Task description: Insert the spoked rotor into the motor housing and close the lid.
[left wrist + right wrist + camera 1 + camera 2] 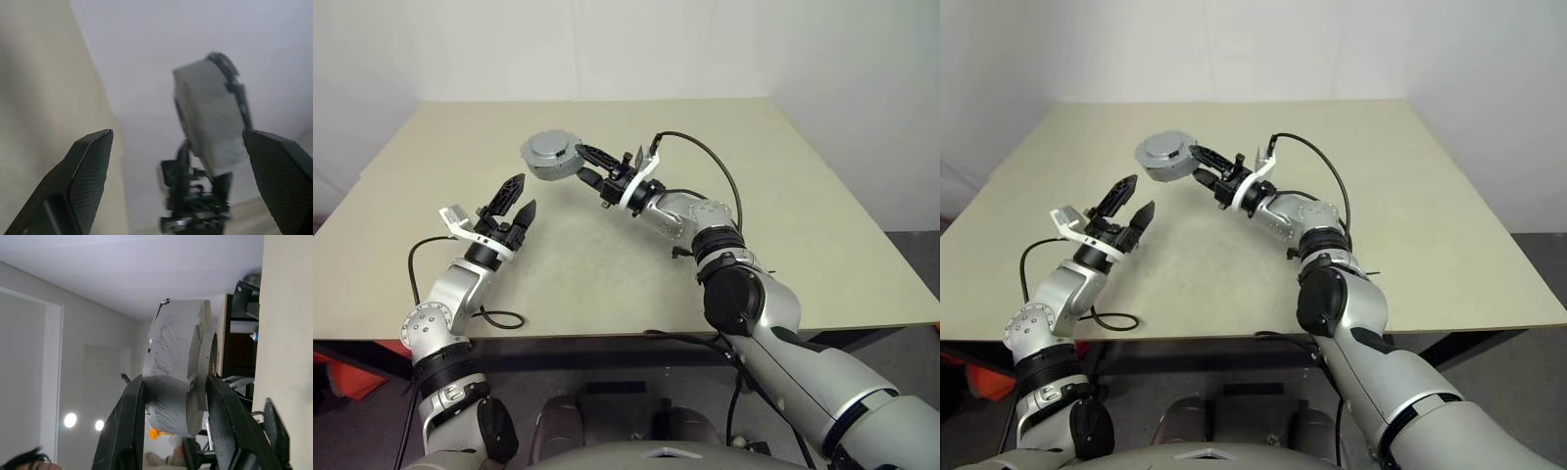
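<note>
The motor housing (555,169), a round grey cup, hangs above the middle of the table with my right gripper (578,164) shut on its side. The lid (549,147), a flat grey disc with a raised centre, sits on top of it. In the right wrist view the housing (173,352) is clamped between the two black fingers (124,431). My left gripper (515,199) stands open and empty, to the left of the housing and lower, apart from it. The left wrist view shows the housing (208,112) beyond its spread fingers (90,166). The spoked rotor is hidden.
The beige table (803,196) stretches wide, with its front edge (607,335) close to me. A black cable (497,318) loops on the table by my left forearm. Another cable (705,157) arcs over my right wrist.
</note>
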`<state>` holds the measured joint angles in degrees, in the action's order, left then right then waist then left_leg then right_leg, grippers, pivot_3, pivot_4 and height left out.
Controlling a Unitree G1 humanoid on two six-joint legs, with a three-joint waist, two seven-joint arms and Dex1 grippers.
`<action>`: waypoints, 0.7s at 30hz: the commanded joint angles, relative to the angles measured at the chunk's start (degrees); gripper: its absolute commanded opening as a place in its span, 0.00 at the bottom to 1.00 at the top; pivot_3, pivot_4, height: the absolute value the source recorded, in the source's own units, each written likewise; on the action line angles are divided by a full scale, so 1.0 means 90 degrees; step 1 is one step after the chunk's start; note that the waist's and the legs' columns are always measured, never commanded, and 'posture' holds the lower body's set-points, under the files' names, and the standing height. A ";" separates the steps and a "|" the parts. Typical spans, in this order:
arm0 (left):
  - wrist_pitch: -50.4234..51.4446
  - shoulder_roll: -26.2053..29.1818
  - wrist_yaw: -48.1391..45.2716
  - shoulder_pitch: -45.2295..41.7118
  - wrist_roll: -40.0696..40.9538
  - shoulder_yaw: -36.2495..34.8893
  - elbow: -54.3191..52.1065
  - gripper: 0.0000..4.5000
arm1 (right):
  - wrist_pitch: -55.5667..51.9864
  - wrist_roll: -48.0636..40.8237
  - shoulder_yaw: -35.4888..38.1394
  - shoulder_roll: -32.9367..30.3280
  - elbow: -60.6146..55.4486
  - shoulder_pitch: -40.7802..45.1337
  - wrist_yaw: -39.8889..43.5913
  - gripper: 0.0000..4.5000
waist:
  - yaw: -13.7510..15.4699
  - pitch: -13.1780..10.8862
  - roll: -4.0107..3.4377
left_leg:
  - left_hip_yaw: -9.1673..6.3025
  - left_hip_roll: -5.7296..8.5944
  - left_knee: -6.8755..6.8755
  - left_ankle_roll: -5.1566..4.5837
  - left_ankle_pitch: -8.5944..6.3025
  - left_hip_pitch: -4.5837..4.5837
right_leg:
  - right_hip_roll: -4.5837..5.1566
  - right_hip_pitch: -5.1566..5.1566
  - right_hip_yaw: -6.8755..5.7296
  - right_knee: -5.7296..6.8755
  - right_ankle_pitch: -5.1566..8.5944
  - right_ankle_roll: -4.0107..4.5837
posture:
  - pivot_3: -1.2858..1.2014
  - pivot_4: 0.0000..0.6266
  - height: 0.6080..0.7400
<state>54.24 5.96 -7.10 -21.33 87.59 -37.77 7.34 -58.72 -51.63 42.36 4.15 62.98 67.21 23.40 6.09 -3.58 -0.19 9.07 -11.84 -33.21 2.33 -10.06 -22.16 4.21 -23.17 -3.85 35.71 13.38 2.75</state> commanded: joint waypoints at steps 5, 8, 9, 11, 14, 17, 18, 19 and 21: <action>-0.0037 0.0110 0.0103 0.0060 0.0652 0.0349 -0.0357 0.99 | -0.0119 -0.0217 -0.0147 0.0056 -0.0407 0.0056 0.0168 0.38 | 0.0004 0.0000 0.0001 | -0.0001 0.0000 0.0000 0.0003 0.0002 0.0002 | 0.0000 0.0003 0.0000 0.0000 -0.0005 -0.0009 | 0.52 0.00 1.00; -0.0106 0.0170 0.0116 0.0090 0.0681 0.0436 -0.0381 0.99 | -0.0076 -0.0224 -0.0196 0.0049 -0.0408 0.0026 0.0151 0.38 | 0.0004 0.0000 0.0001 | -0.0003 0.0000 -0.0001 0.0005 0.0003 0.0003 | 0.0000 0.0004 -0.0001 0.0002 -0.0007 -0.0011 | 0.52 0.00 1.00; -0.0118 0.0201 0.0120 0.0118 0.0663 0.0473 -0.0405 0.99 | 0.0007 -0.0193 -0.0215 0.0035 -0.0389 0.0008 0.0134 0.38 | 0.0003 0.0000 0.0001 | -0.0003 0.0000 -0.0001 0.0005 0.0003 0.0004 | 0.0000 0.0004 0.0000 0.0003 -0.0007 -0.0013 | 0.52 0.00 1.00; -0.0128 0.0263 0.0123 0.0202 0.0621 0.0550 -0.0478 0.99 | 0.0225 -0.0088 -0.0263 -0.0014 -0.0309 -0.0050 0.0082 0.38 | 0.0003 0.0000 0.0001 | -0.0003 0.0000 -0.0001 0.0006 0.0004 0.0004 | 0.0000 0.0004 0.0000 0.0003 -0.0008 -0.0014 | 0.52 0.00 1.00; -0.0121 0.0367 0.0125 0.0365 0.0648 0.0628 -0.0615 0.99 | 0.0468 0.0012 -0.0291 -0.0117 -0.0187 -0.0141 0.0039 0.38 | 0.0005 0.0001 0.0003 | -0.0006 0.0001 -0.0002 0.0006 0.0004 0.0007 | 0.0000 0.0011 -0.0001 0.0003 -0.0008 -0.0014 | 0.52 0.00 1.00; -0.0118 0.0489 0.0150 0.0541 0.0739 0.0664 -0.0728 0.99 | 0.0507 0.0051 -0.0320 -0.0193 -0.0174 -0.0207 0.0061 0.38 | 0.0012 0.0001 0.0003 | -0.0008 0.0001 -0.0004 0.0007 0.0004 0.0007 | 0.0000 0.0013 -0.0001 0.0003 -0.0008 -0.0015 | 0.52 0.00 1.00; -0.0109 0.0537 0.0164 0.0594 0.0742 0.0681 -0.0751 0.99 | 0.0512 0.0076 -0.0336 -0.0211 -0.0171 -0.0231 0.0071 0.38 | 0.0011 0.0001 0.0003 | -0.0009 0.0001 -0.0005 0.0007 0.0004 0.0007 | 0.0000 0.0013 -0.0002 0.0003 -0.0008 -0.0015 | 0.52 0.00 1.00; -0.0105 0.0580 0.0173 0.0641 0.0750 0.0696 -0.0767 0.99 | 0.0525 0.0108 -0.0360 -0.0222 -0.0173 -0.0253 0.0079 0.38 | 0.0011 0.0001 0.0003 | -0.0010 0.0001 -0.0006 0.0009 0.0005 0.0007 | 0.0000 0.0013 -0.0002 0.0004 -0.0008 -0.0015 | 0.52 0.00 1.00; -0.0116 0.0653 0.0182 0.0717 0.0752 0.0726 -0.0793 0.99 | 0.0554 0.0172 -0.0418 -0.0242 -0.0179 -0.0302 0.0087 0.38 | 0.0006 0.0001 0.0003 | -0.0010 0.0001 -0.0005 0.0010 0.0006 0.0009 | -0.0001 0.0013 -0.0002 0.0005 -0.0008 -0.0015 | 0.52 0.00 1.00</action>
<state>53.56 11.07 -5.30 -14.73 92.80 -31.55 3.17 -53.93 -48.99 38.39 1.78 63.16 63.45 22.60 6.14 -3.57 -0.16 8.98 -11.83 -33.26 2.42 -10.00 -22.07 4.19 -23.05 -3.87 35.76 13.30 2.62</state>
